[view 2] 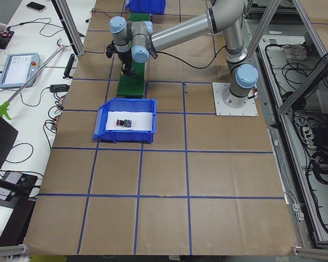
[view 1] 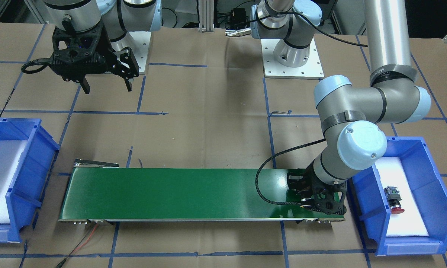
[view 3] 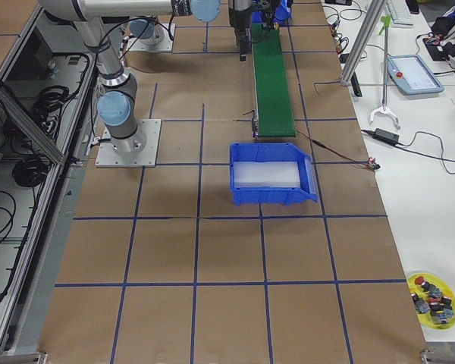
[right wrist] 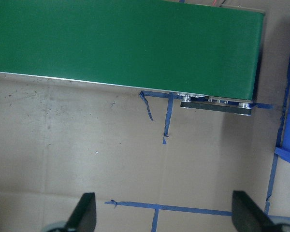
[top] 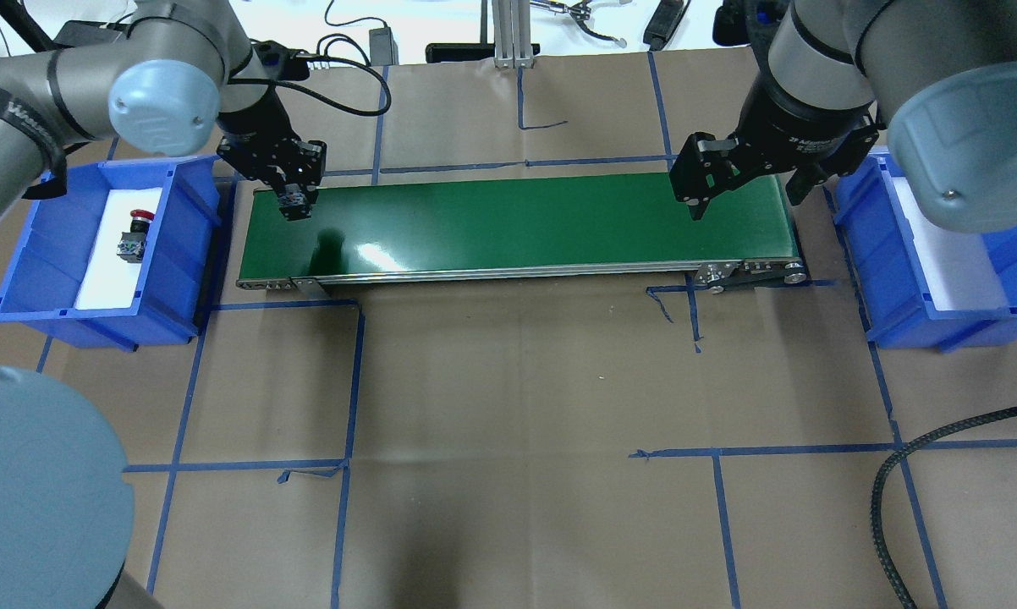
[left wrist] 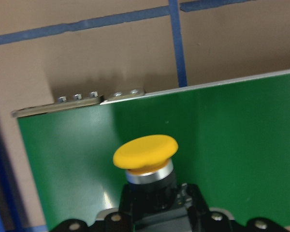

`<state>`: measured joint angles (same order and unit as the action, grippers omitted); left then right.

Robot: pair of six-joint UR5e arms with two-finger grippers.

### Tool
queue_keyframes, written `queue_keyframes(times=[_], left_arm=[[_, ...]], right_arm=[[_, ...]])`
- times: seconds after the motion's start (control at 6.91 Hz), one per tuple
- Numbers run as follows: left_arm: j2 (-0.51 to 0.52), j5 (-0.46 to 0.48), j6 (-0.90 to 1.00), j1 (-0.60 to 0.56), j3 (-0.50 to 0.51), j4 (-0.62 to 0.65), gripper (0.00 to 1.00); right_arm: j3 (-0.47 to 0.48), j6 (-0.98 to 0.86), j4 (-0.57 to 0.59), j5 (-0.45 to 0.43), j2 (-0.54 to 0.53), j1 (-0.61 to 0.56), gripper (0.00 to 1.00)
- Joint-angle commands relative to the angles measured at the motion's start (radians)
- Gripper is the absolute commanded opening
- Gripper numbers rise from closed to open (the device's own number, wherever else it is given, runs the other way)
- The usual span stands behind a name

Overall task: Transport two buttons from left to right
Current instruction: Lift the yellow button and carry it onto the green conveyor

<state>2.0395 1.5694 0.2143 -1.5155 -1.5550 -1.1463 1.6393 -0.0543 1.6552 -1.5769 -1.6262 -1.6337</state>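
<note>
My left gripper (top: 295,201) is shut on the yellow button (left wrist: 145,152), with the cap pointing forward, just above the left end of the green conveyor belt (top: 517,220). The front view shows this gripper (view 1: 312,201) low over that belt end. The red button (top: 134,234) lies on its side on white foam in the left blue bin (top: 170,254); it also shows in the front view (view 1: 394,201). My right gripper (top: 745,199) is open and empty, held high over the table beside the belt's right end, and the right wrist view (right wrist: 164,217) looks down past its spread fingers.
The right blue bin (top: 855,237) with white foam holds nothing and stands past the belt's right end. Blue tape lines cross the brown table. A cable runs from the belt's frame (view 1: 82,242). A yellow dish of spare parts (view 3: 432,296) sits on a side table.
</note>
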Motion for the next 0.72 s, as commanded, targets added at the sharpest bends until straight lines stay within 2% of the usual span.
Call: queue_keyframes(times=[0.0, 0.14, 0.29, 0.58], left_arm=[[-0.001, 0.001, -0.003, 0.003, -0.050, 0.056, 0.26], [0.001, 0.001, -0.006, 0.003, -0.050, 0.056, 0.95], [-0.002, 0.000, -0.012, 0.006, -0.040, 0.054, 0.99], [-0.045, 0.003, -0.013, 0.017, 0.016, -0.022, 1.00]], right_arm=[[0.001, -0.002, 0.000, 0.000, 0.000, 0.000, 1.00], [0.001, -0.001, 0.000, 0.000, 0.000, 0.000, 1.00], [0.001, -0.002, 0.000, 0.000, 0.000, 0.000, 1.00], [0.001, -0.004, 0.000, -0.002, 0.000, 0.000, 1.00]])
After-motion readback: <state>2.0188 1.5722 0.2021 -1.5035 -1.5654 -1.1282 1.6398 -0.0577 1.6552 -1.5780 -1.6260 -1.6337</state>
